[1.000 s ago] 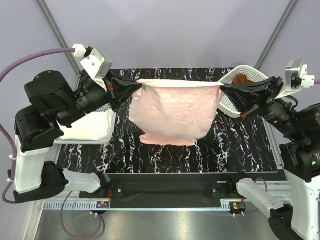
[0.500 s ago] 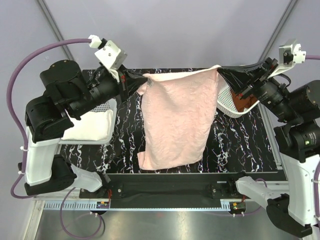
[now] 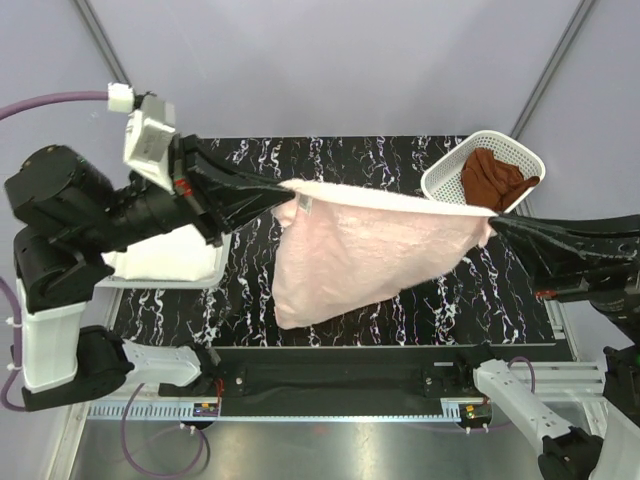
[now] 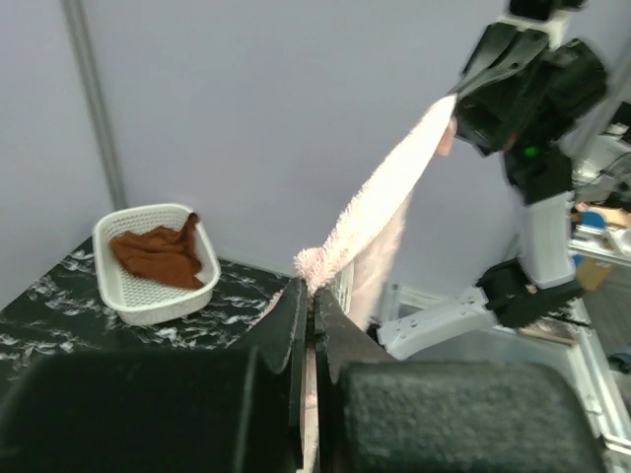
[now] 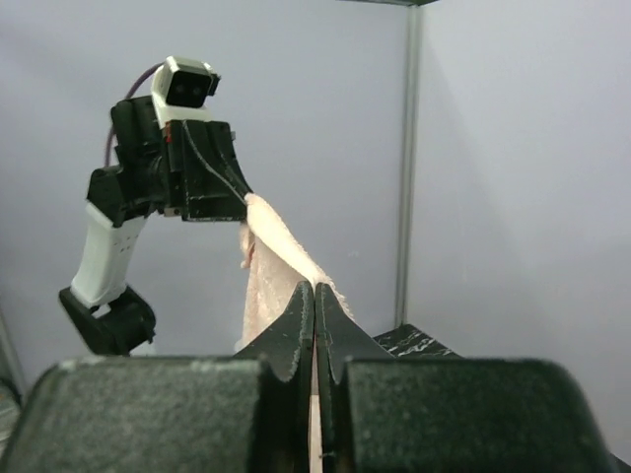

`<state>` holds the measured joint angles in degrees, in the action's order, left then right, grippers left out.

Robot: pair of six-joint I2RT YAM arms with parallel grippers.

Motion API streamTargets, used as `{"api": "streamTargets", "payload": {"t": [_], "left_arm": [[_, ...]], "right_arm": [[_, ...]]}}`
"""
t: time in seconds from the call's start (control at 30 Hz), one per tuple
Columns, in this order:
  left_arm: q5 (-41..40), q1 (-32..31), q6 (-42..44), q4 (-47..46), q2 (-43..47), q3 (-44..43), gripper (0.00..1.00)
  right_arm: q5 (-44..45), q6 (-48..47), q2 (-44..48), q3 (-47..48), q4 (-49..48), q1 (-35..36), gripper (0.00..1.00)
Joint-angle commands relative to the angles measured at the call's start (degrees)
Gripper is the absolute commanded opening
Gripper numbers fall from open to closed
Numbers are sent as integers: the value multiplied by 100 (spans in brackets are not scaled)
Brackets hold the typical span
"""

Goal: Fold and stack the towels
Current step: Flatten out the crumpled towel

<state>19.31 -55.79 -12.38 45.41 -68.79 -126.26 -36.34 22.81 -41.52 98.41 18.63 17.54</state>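
Black marbled table (image 3: 350,160), grey walls around it. Pink towel (image 3: 360,250) hangs above the table centre, its top edge taut between both pincers. Left gripper (image 3: 292,193) is clamped on the 9 o'clock corner and right gripper (image 3: 490,222) on the 3 o'clock corner; each wrist view shows its jaws pinched on cloth. Only the top view shows the white towel (image 3: 165,262) at 9 o'clock. Basket (image 3: 440,188) at 1 o'clock holds the brown towel (image 3: 495,178).

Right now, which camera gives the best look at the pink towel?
The top external view: the whole pink towel shows, stretched between the left end effector and the right end effector. Each wrist view shows mostly its top edge, seen edge-on from the pinched corner.
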Motion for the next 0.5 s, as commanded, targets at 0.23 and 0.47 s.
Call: {"api": "streamTargets", "payload": {"t": [0.23,0.47], "left_arm": [[-3390,1399,1501,110,-1514,-1086,0],[-2345,3047,1800,-1191,-2532,-742,0]], "right_arm": [[2034,-1146,-2488,1153,62,-23,0],[2332,-2139,-4995,2717,62,-31,0]]}}
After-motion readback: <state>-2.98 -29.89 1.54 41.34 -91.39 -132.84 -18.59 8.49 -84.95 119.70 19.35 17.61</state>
